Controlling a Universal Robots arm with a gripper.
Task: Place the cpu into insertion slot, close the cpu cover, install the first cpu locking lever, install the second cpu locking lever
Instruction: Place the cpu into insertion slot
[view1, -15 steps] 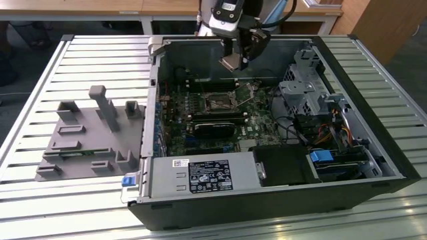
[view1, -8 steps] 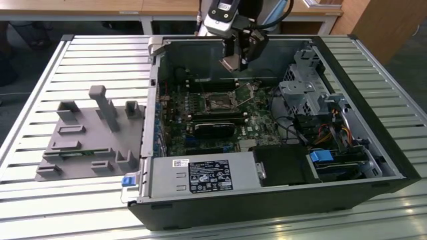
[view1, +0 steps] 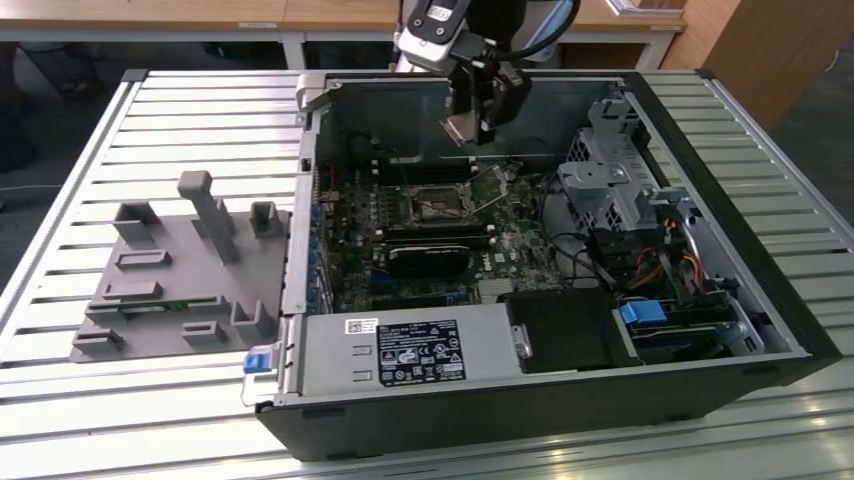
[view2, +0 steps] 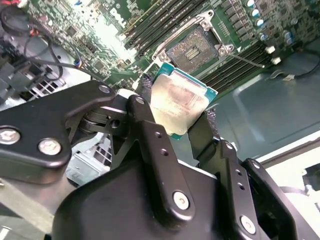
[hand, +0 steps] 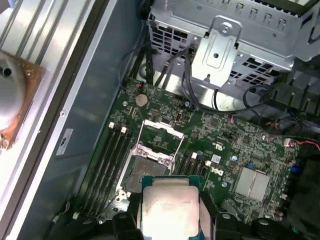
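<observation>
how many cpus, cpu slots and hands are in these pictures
cpu: 1
slot: 1
hand: 1
total: 3

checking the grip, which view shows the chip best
The second wrist view: the chip shows nearly whole, pinched in the gripper. The first wrist view shows part of it; the exterior view shows it small.
</observation>
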